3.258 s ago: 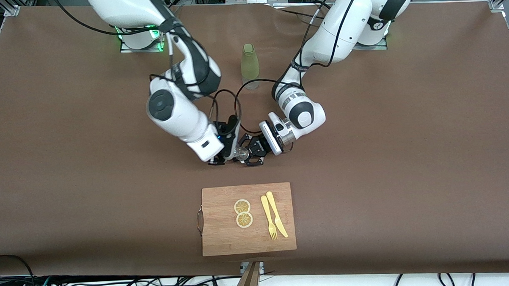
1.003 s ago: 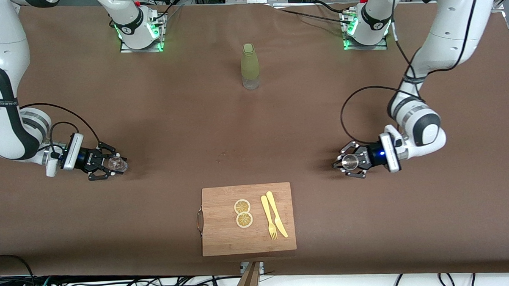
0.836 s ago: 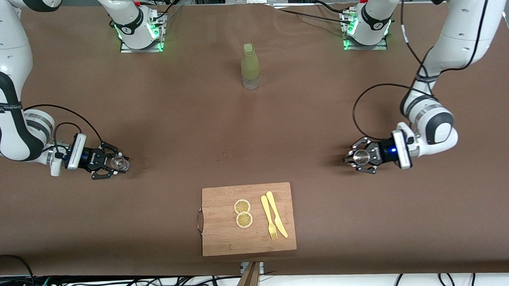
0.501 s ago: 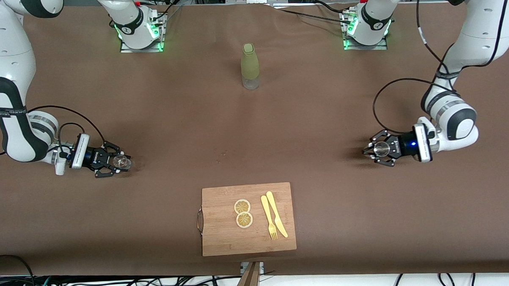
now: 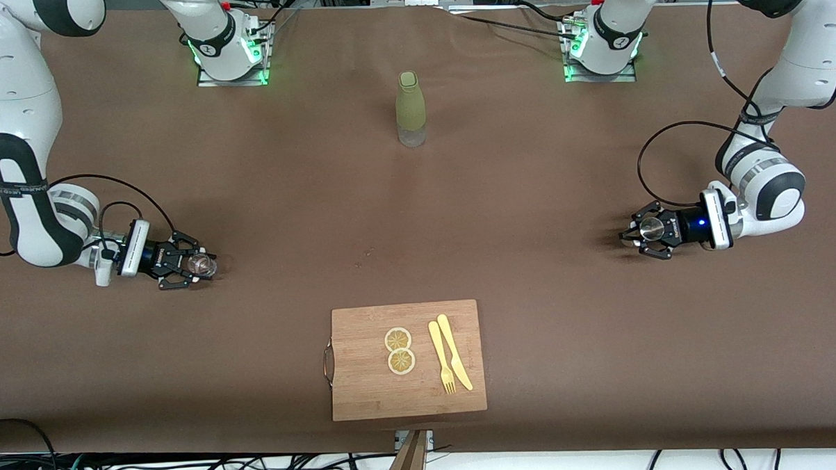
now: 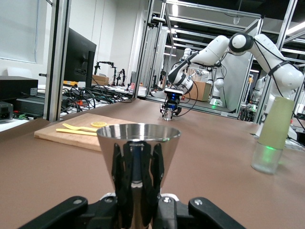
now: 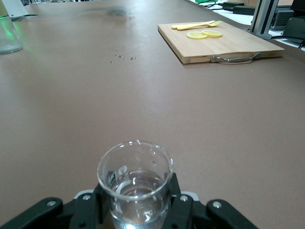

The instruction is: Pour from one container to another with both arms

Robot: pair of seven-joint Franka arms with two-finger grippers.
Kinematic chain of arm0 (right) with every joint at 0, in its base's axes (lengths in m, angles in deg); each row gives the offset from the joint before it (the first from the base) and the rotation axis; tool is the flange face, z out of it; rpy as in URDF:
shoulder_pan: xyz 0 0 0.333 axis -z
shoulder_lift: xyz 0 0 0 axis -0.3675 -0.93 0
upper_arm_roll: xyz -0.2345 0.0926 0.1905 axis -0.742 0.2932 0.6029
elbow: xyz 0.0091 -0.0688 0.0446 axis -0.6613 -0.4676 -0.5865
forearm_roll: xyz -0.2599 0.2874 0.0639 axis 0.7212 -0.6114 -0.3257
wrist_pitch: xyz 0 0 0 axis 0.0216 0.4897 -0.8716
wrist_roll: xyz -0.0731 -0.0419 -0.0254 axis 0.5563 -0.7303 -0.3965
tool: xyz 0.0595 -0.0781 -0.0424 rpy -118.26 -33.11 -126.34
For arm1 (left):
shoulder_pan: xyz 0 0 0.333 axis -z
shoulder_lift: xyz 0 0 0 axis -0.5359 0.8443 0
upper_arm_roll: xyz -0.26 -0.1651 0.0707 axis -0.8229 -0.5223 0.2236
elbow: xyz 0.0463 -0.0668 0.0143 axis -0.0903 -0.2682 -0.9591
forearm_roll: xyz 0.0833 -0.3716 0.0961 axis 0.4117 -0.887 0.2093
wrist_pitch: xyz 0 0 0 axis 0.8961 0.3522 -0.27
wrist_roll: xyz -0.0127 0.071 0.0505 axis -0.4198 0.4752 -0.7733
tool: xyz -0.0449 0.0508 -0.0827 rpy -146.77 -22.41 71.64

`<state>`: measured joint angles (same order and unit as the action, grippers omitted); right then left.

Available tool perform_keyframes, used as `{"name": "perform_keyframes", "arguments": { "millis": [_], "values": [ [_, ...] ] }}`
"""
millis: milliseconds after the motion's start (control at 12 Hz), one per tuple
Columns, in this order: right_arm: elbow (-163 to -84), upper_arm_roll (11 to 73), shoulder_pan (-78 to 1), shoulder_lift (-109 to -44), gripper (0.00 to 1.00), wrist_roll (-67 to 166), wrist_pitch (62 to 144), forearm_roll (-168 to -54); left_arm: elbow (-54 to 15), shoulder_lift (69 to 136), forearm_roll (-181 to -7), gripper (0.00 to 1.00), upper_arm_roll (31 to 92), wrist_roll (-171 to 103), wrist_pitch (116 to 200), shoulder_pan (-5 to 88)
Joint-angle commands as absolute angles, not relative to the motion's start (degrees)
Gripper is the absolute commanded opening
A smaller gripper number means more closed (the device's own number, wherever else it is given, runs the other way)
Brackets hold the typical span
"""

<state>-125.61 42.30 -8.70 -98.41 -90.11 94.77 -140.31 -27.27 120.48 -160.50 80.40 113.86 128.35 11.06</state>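
Two cups are in play, one per arm. The left gripper point(image 5: 642, 233) is clenched on a shiny metal cup point(image 5: 650, 230), flared at the rim and held upright low over the table point(image 5: 528, 189) toward the left arm's end; in the left wrist view the metal cup point(image 6: 139, 162) fills the foreground with the gripper's black fingers point(image 6: 71, 210) spread below it. The right gripper point(image 5: 189, 265) is clenched on a clear glass point(image 5: 200, 265), upright, low over the table toward the right arm's end; the right wrist view shows a little clear liquid in the glass point(image 7: 136, 179).

One green-sleeved bottle point(image 5: 411, 108) stands upright between the two bases. One wooden cutting board point(image 5: 368, 390) with a metal handle lies nearest the front camera, carrying two lemon slices point(image 5: 399, 350) side by side, one yellow fork point(image 5: 441, 357) and one yellow knife point(image 5: 455, 352). A few droplets point(image 7: 122, 57) dot the table between bottle and board.

Both arms are folded outward, elbows high, forearms bent down and wrists turned level so each gripper points toward the table's middle. The cups are well apart.
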Motion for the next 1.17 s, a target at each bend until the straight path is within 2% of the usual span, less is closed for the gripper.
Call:
{"name": "perform_keyframes", "arguments": {
  "millis": [0, 251, 752, 919, 1086],
  "values": [
    [-125.47, 42.22, -8.29, -99.07, 1.0, -90.56, 94.34, -141.34, -24.64, 122.86, -157.2, 0.0, 79.74, 116.74, 126.57, 8.16],
    [-125.29, 41.34, -8.38, -99.06, 1.0, -90.38, 94.16, -141.26, -20.6, 126.55, -155.7, 0.0, 80.7, 119.19, 124.64, 7.18],
    [-125.03, 38.01, -9.08, -97.84, 1.0, -89.86, 93.64, -140.47, -20.06, 128.76, -155.52, 0.0, 82.82, 123.23, 123.41, 7.18],
    [-125.12, 36.86, -9.17, -96.26, 1.0, -88.03, 93.64, -137.93, -17.78, 129.99, -155.52, 0.0, 83.08, 123.51, 122.0, 7.18],
    [-125.99, 36.24, -9.52, -92.06, 1.0, -82.86, 94.42, -133.9, -17.69, 130.69, -155.52, 0.0, 83.26, 124.64, 121.82, 7.18]
  ]
}}
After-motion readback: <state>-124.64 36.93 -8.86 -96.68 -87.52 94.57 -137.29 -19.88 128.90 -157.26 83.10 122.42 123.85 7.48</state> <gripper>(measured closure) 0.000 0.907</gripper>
